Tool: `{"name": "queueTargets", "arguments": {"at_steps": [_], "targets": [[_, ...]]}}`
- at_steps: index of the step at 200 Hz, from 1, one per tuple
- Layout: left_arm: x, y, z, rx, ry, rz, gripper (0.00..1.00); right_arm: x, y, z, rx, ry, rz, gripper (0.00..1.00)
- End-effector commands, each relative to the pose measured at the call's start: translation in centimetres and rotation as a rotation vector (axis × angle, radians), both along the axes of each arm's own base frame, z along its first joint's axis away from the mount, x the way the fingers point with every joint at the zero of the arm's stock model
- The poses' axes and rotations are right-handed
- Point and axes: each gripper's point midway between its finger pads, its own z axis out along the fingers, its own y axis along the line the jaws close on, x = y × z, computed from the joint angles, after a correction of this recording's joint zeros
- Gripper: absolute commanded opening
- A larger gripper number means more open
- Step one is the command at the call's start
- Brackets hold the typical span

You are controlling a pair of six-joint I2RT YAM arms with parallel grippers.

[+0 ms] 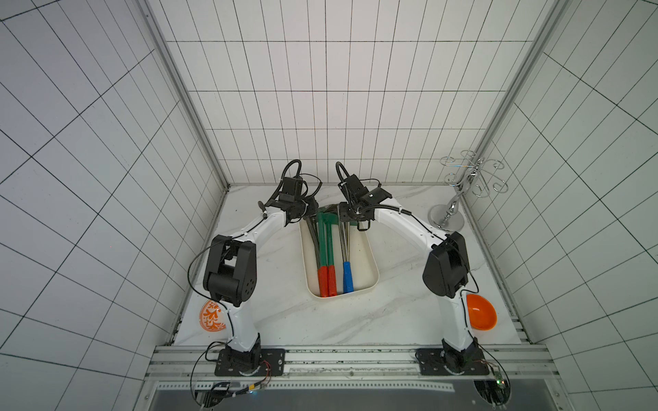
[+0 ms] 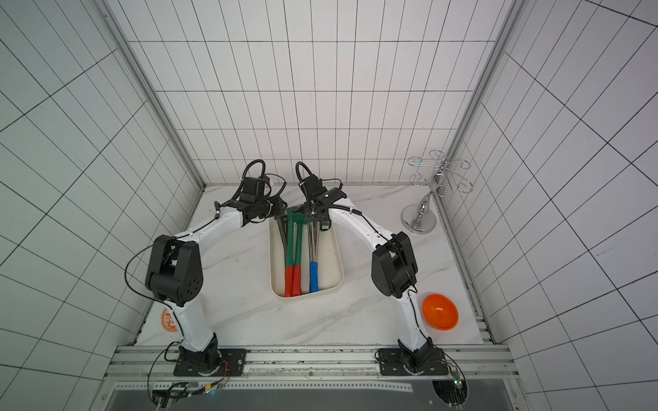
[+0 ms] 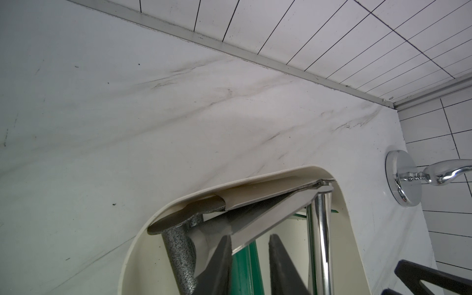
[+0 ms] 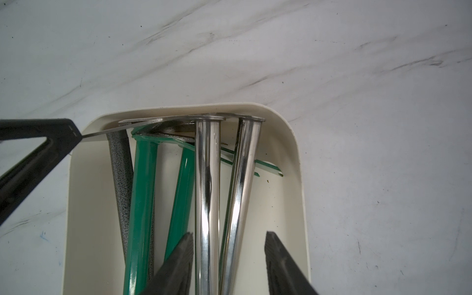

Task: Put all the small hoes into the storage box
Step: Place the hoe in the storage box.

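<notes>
Inside the shallow cream-white plastic storage box (image 1: 361,263), at the middle of the white marble-patterned tabletop (image 1: 285,313): small hoes (image 2: 290,245) laid lengthwise, blades against the far end wall, grips toward the arm bases. Two green-shafted hoes (image 1: 325,242) with red grips, side by side. On their left, a speckled dark-grey shaft (image 4: 122,178). On their right, two chrome shafts (image 4: 207,178), with one blue grip (image 1: 348,277) in sight.

Over the box's far end, the left gripper (image 3: 249,238): fingers a little apart, nothing clamped, a steel blade (image 3: 268,214) just off the fingertips. Beside it, the right gripper (image 4: 229,233): jaws partly open, straddling both chrome shafts, with a gap on one side.

Well apart from the box:
- by the right arm's base, a glossy orange bowl (image 1: 480,315);
- by the left arm's base, an orange-and-white patterned dish (image 1: 212,316);
- in the far right corner, a chrome wire stand (image 1: 447,217).
</notes>
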Motion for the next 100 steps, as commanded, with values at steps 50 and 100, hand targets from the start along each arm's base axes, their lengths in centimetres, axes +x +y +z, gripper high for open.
{"name": "queueTargets", "arguments": {"at_steps": [50, 100], "targets": [[0.4, -0.6, -2.6, 0.012, 0.044, 0.002, 0.24, -1.5, -0.6, -0.3, -0.009, 0.013, -0.002, 0.47], [0.0, -0.8, -3.9, 0.015, 0.069, 0.001, 0.24, -1.7, -0.8, -0.9, -0.009, 0.023, -0.003, 0.46]]}}
